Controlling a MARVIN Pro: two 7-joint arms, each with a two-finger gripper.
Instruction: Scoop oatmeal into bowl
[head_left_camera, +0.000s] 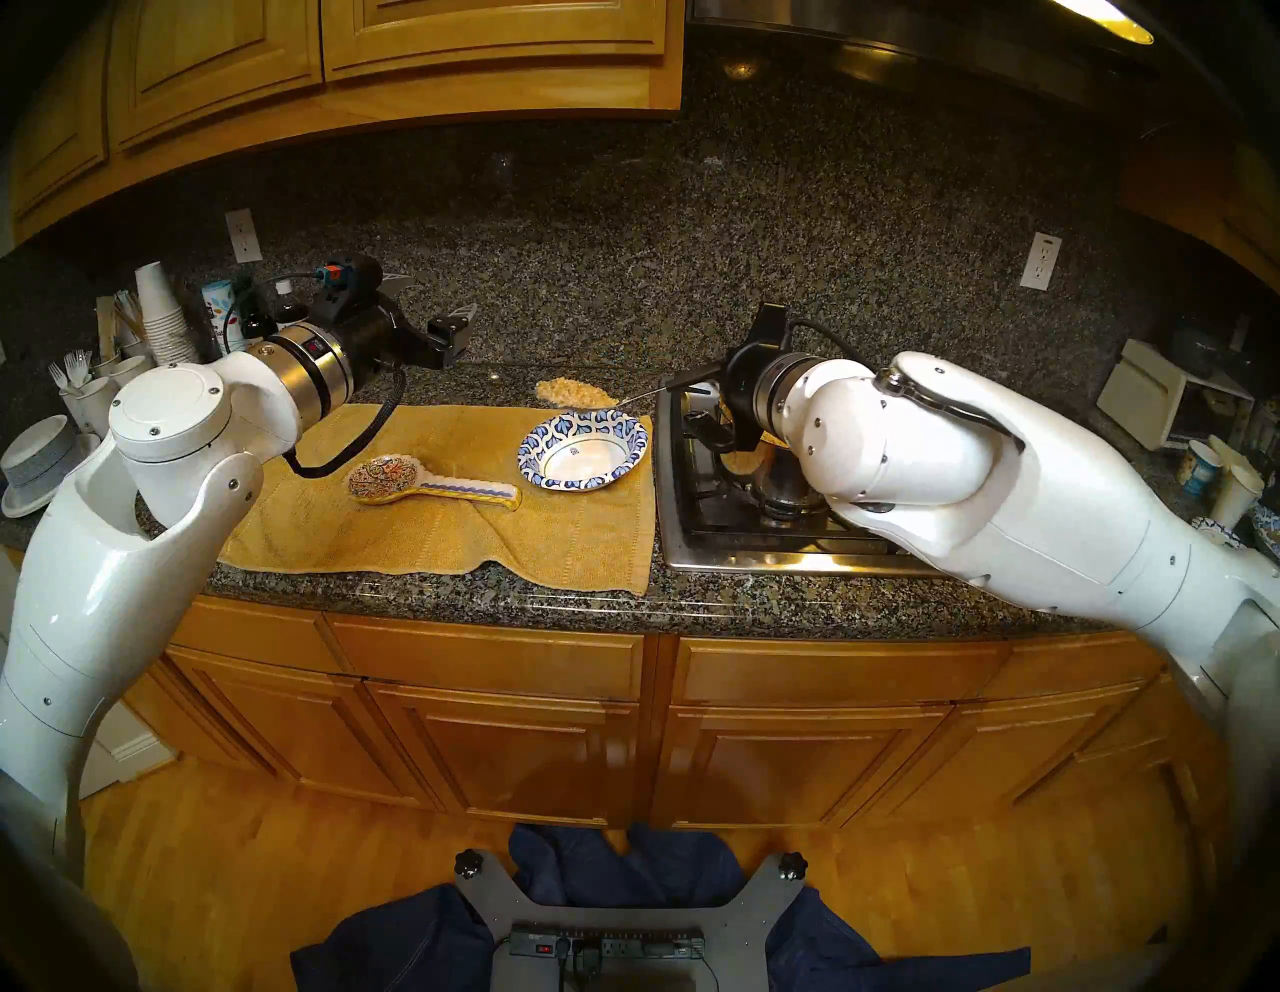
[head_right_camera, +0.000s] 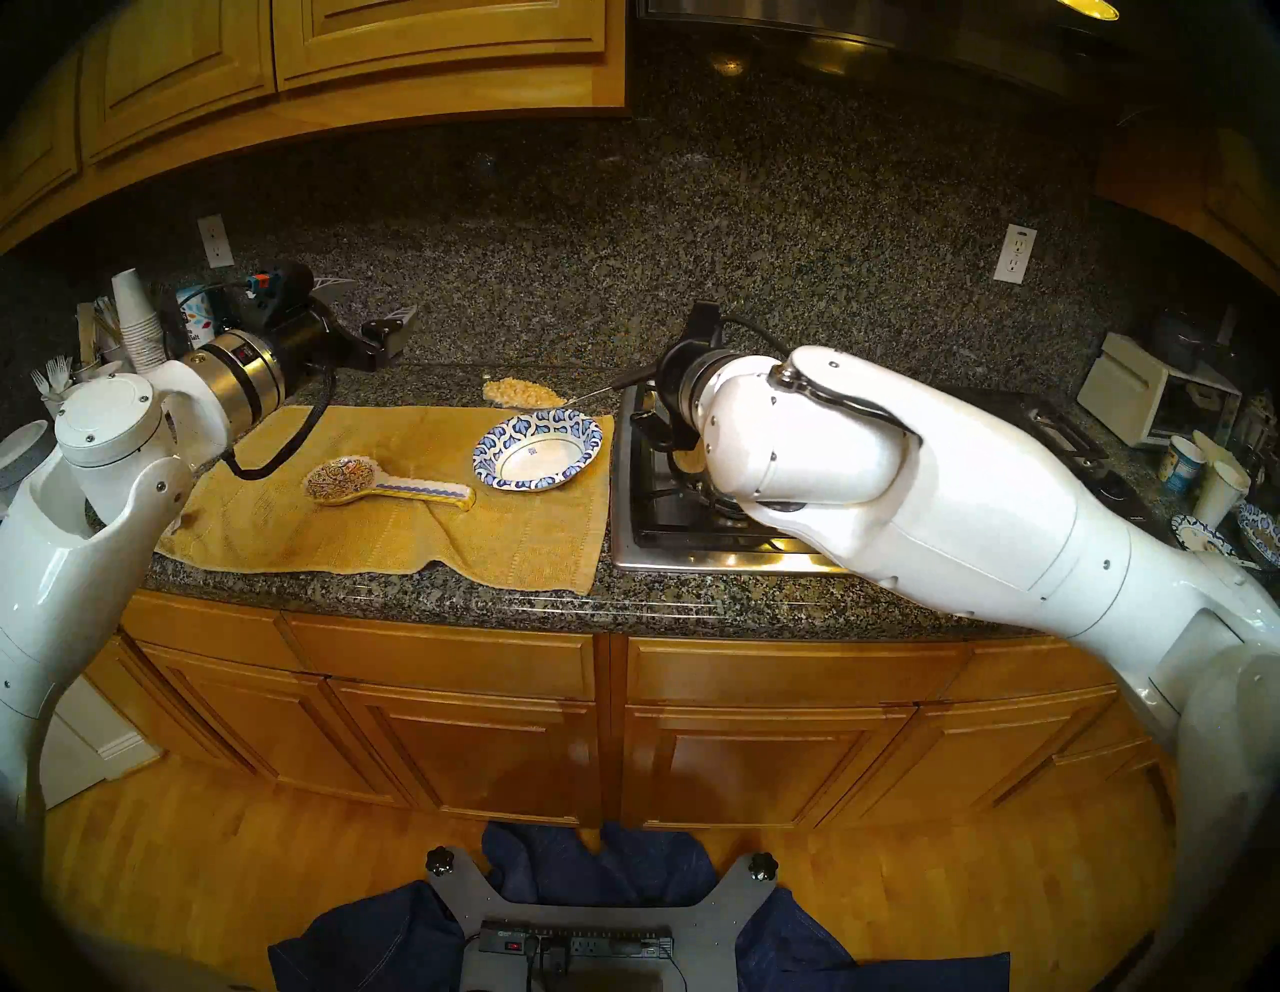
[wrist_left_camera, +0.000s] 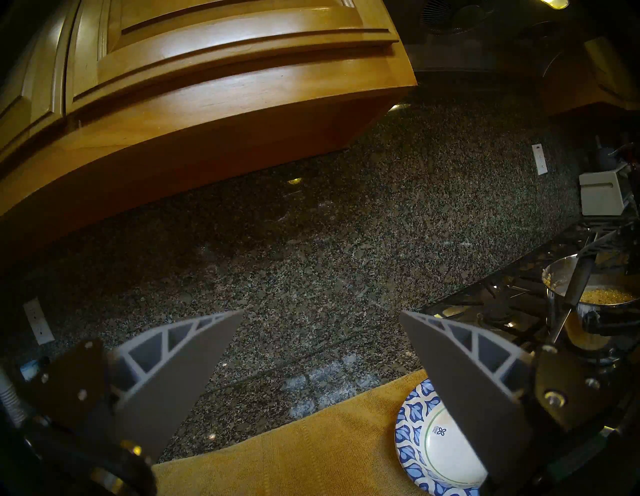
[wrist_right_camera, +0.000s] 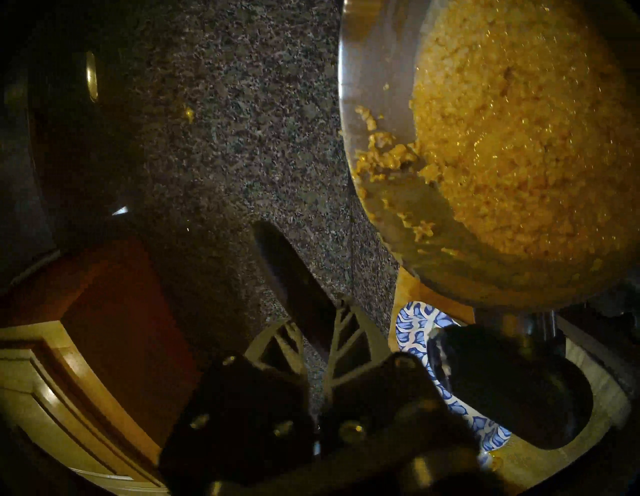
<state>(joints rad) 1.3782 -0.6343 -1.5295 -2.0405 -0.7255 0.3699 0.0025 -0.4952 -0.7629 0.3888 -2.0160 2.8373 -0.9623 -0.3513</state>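
Heaped oatmeal (head_left_camera: 574, 393) hovers just beyond bowl (head_left_camera: 583, 450) rim

The bowl (wrist_left_camera: 437, 446), on the yellow towel (wrist_left_camera: 311, 446) toward the bench's right part beside the cooktop, bears a small dark blue mark at its white centre: a four-petal flower sign with a short line of print beside it, too small to read. The same mark shows as a blue smudge in the head views. A white canister (head_left_camera: 220, 305) at the bench's back left corner carries coloured leaf shapes and some print, unreadable. No other text can be made out.
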